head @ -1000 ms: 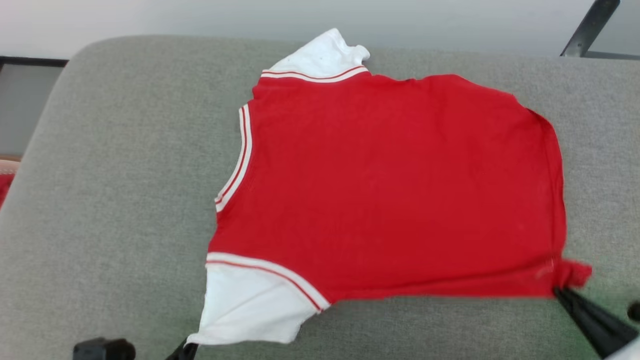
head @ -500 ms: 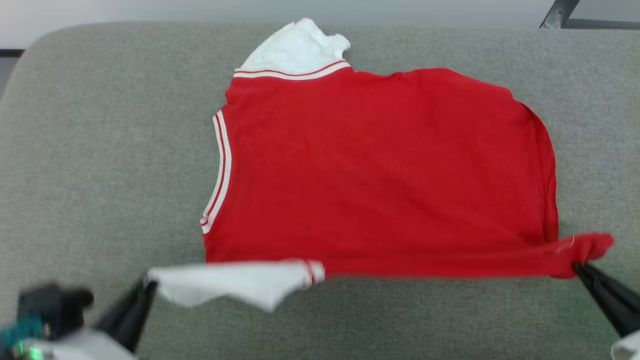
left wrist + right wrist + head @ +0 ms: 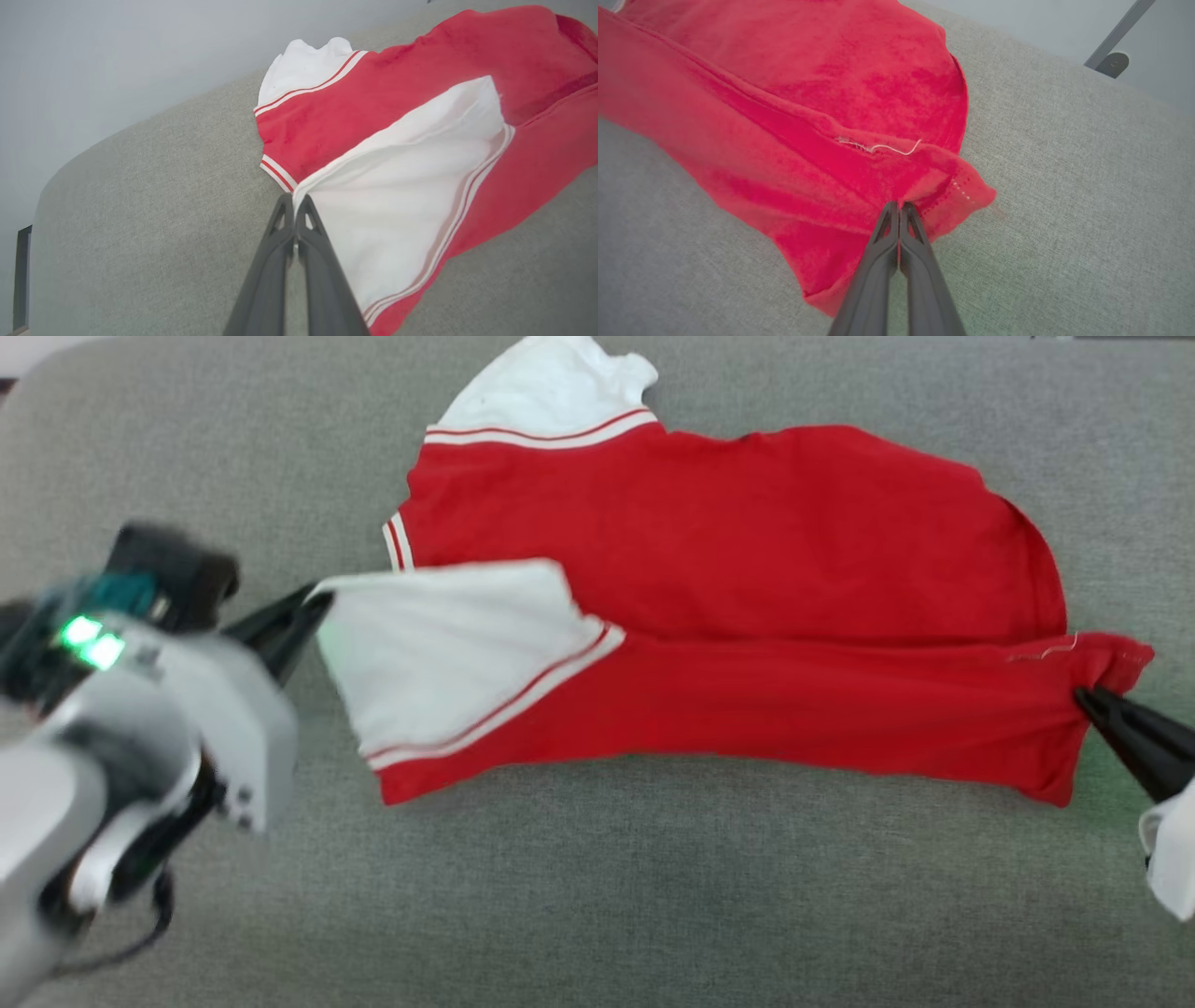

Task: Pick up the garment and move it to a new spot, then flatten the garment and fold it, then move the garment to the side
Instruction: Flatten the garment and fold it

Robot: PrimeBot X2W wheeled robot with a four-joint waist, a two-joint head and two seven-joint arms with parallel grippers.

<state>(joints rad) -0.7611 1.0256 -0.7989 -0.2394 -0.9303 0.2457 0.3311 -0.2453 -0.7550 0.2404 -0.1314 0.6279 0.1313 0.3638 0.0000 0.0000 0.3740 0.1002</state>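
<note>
left gripper (image 3: 316, 600) clamped on white sleeve (image 3: 439, 644) tip, sleeve raised over the red body. garment (image 3: 747, 551) spread on grey cushion (image 3: 653, 896) between both grippers, near edge lifted. right gripper (image 3: 1083, 695) clamped on hem corner (image 3: 1116, 658).

Soft, even light is spreading over the grey cushion (image 3: 653, 896). The shirt (image 3: 747, 541) is casting only a thin, faint shadow along its near edge. In the head view the left forearm (image 3: 140, 737) is smearing with motion blur, its green lamp (image 3: 89, 639) is glowing, and a green cast is tinting the cushion near its right edge. Both wrist views are bowing the cushion's outline, and the red cloth is looking oversaturated and slightly soft.
</note>
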